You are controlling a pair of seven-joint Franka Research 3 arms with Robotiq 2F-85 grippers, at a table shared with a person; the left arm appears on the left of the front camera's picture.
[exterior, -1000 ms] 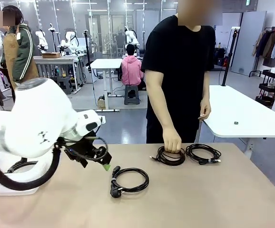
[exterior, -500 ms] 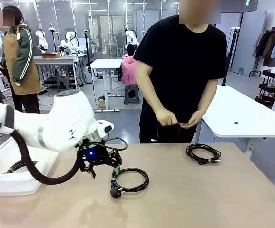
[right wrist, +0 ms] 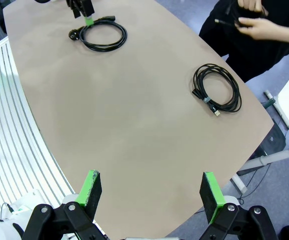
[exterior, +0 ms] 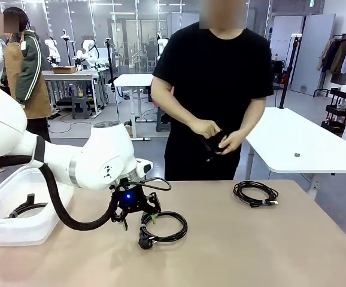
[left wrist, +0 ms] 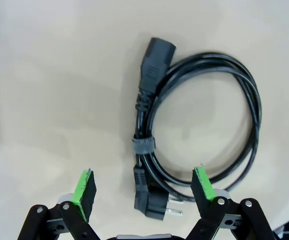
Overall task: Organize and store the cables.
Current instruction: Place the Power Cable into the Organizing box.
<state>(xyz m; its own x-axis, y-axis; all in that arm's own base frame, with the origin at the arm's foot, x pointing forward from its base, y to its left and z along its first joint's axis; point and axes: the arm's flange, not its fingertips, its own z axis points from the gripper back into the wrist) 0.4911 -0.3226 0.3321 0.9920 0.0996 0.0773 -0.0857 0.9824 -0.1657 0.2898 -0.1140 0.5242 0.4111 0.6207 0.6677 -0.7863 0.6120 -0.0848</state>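
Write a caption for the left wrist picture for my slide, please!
Left arm's open fingers hover over a coiled black power cord on the tan table.

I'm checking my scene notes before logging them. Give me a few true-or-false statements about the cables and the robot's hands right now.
1. The left hand is open over the power cable. True.
2. The right hand grips a cable. False: it is open, holding nothing, above bare table.
3. The person's hands hold a black cable. True.
4. The white bin has no cable in it. False: a black coil lies inside.
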